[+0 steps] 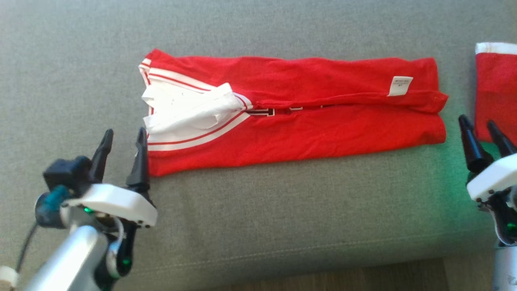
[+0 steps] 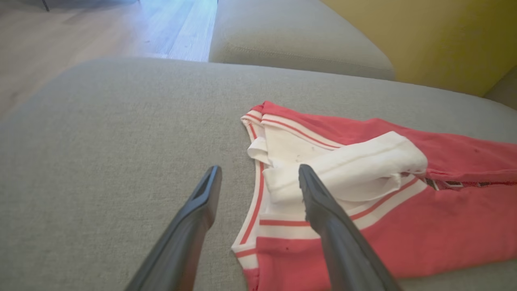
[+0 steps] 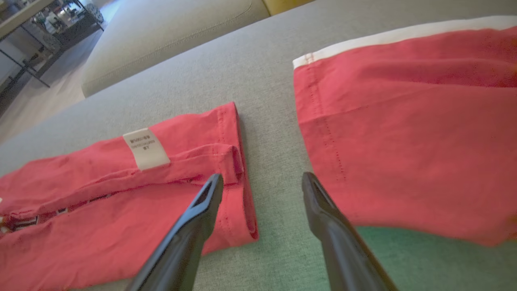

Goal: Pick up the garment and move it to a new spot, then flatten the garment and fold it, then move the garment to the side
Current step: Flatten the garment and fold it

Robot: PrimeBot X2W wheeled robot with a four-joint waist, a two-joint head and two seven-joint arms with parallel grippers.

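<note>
The garment (image 1: 303, 117) is a red shirt with a white, red-striped collar, folded lengthwise into a long band across the grey cushion. Its collar end points left and its hem end, with a white label (image 1: 400, 85), points right. My left gripper (image 1: 124, 135) stands open just off the collar end with nothing between its fingers. In the left wrist view the left gripper (image 2: 259, 173) hovers over the edge of the collar of the garment (image 2: 404, 226). My right gripper (image 1: 477, 123) is open and empty beside the hem end. In the right wrist view the right gripper (image 3: 262, 180) sits over the gap right of the garment (image 3: 101, 202).
A second red cloth (image 1: 497, 93) with a white band lies at the far right, close to my right gripper; it shows in the right wrist view as the red cloth (image 3: 404, 141). The cushion's front edge (image 1: 282, 258) drops to wooden floor. Another cushion (image 2: 299, 40) lies beyond.
</note>
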